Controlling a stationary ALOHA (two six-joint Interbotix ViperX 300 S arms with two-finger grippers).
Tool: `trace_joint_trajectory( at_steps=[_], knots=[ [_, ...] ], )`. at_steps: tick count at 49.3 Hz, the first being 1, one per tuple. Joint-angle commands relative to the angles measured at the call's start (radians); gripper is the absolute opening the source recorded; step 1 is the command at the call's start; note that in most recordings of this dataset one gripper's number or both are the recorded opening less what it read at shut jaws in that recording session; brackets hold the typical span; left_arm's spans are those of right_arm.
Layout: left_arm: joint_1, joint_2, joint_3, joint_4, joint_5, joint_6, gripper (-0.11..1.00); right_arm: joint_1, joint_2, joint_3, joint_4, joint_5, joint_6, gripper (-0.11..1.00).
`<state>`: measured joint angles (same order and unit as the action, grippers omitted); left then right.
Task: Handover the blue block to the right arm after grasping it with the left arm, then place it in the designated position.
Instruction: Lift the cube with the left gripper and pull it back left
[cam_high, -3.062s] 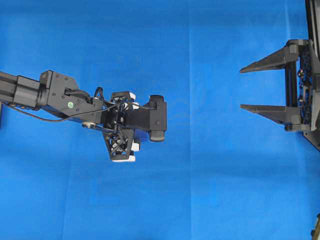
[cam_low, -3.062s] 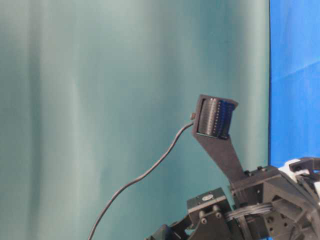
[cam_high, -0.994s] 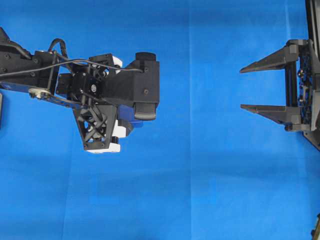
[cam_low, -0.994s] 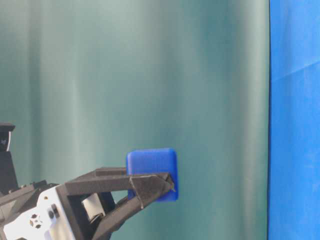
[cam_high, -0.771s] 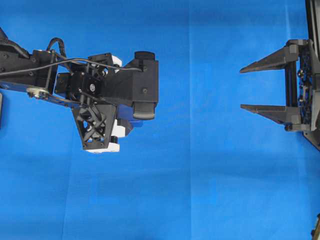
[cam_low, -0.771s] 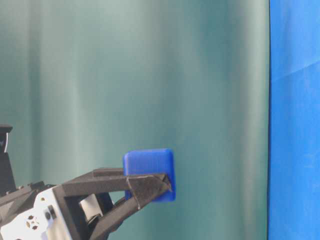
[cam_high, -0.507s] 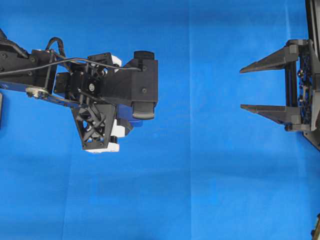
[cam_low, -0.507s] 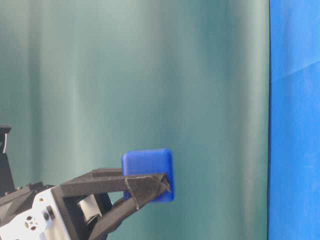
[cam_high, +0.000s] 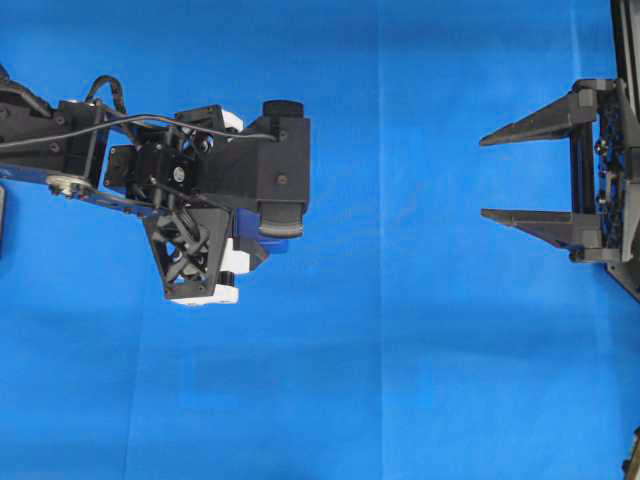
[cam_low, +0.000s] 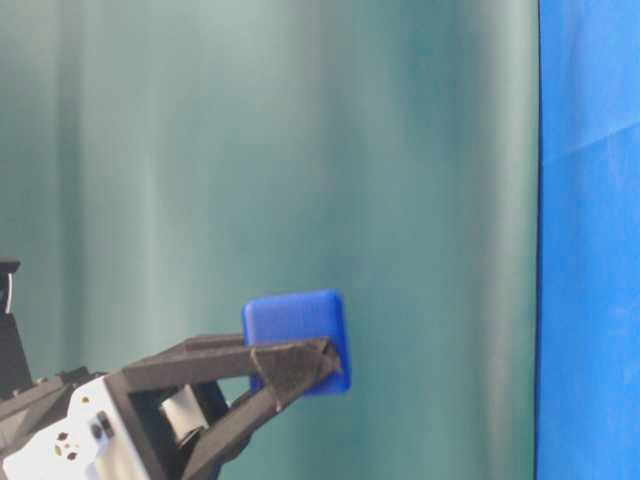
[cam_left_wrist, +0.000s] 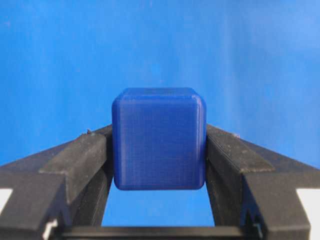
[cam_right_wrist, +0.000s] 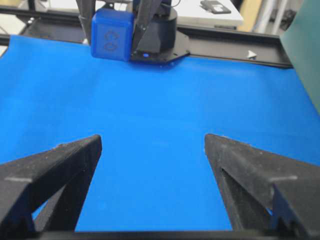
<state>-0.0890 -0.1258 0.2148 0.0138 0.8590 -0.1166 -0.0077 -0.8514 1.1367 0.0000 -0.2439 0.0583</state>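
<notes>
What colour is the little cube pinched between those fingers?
Dark blue, deeper than the cloth behind it. The blue block shows best in the left wrist view.

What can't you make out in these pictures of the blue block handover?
- Blue block, overhead view: almost wholly hidden under the left tool's wrist and camera housing.
- Right tool, overhead view: its arm is cut off by the right edge.
- The block's embossed mark, right wrist view: too small and far to read.
- Designated position: no marker shows on the blue cloth in any view.
</notes>
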Motion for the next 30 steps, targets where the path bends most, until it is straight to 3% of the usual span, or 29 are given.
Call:
trace_joint_trajectory(
  at_steps=[1, 30],
  knots=[
    [-0.002, -0.107, 0.018, 0.009, -0.089, 0.006, 0.46, -0.002, 0.000, -0.031, 0.002, -0.005, 0.000, 0.98],
    [0.006, -0.385, 0.434, 0.017, -0.965, 0.078, 0.46, -0.002, -0.003, -0.035, 0.002, -0.005, -0.002, 0.98]
  ],
)
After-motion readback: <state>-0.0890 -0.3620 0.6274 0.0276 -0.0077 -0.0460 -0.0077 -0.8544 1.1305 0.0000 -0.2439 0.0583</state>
